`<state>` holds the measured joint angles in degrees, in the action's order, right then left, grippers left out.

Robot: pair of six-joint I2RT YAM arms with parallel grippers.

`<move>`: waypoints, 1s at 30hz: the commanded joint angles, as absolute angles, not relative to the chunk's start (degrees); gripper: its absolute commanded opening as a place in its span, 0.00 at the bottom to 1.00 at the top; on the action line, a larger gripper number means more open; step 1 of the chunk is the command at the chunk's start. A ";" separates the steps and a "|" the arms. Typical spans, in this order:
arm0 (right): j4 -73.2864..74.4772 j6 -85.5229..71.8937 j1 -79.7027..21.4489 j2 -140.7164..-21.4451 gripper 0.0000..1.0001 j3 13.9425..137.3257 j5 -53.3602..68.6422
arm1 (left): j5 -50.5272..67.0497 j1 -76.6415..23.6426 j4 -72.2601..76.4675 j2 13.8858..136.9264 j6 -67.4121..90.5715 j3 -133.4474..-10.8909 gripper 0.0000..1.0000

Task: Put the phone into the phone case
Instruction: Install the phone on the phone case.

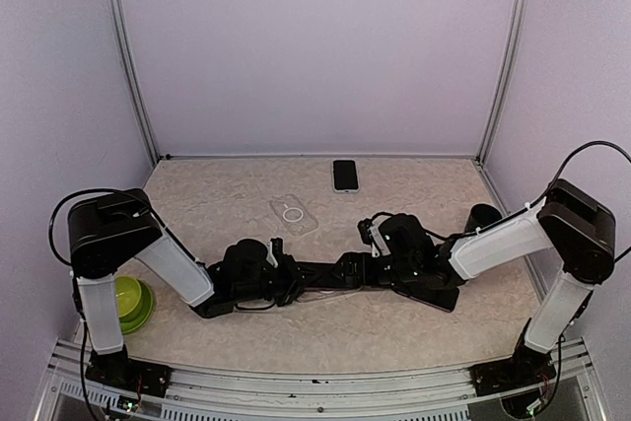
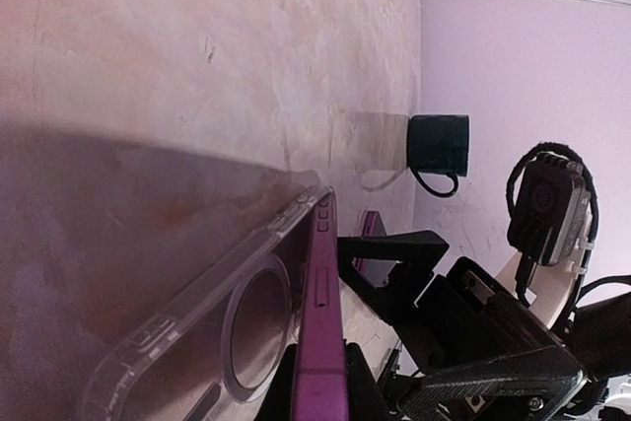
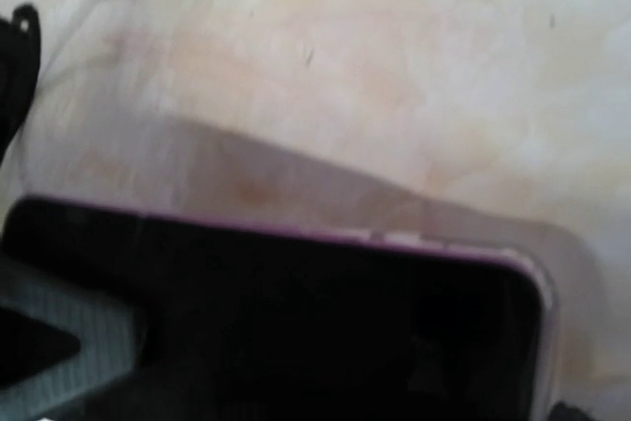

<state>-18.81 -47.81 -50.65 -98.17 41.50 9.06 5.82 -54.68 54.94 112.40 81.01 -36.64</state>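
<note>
A purple phone (image 2: 321, 342) is held on edge above the table between my two grippers. A clear phone case (image 2: 197, 322) with a round ring lies against its back, joined at the far end and standing off at the near end. My left gripper (image 2: 320, 386) is shut on the phone's near end, one finger on each face. In the top view my left gripper (image 1: 296, 278) and right gripper (image 1: 367, 265) meet at the front middle. The right gripper's black finger (image 2: 394, 248) lies against the phone's far end. The right wrist view shows the black screen (image 3: 296, 322), blurred.
Another clear case (image 1: 293, 214) lies flat behind the grippers. A black phone (image 1: 344, 175) lies near the back wall. A dark mug (image 1: 483, 216) stands at the right, also in the left wrist view (image 2: 439, 145). A green bowl (image 1: 133, 303) sits front left.
</note>
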 commanded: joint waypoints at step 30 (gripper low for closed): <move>-7.35 -44.63 -52.91 -80.87 1.00 40.95 12.36 | 5.66 -54.14 42.37 106.24 69.80 -37.65 0.00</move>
<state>-7.84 -44.53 -53.19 -82.04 41.93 13.61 6.96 -54.30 47.44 109.08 74.06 -38.68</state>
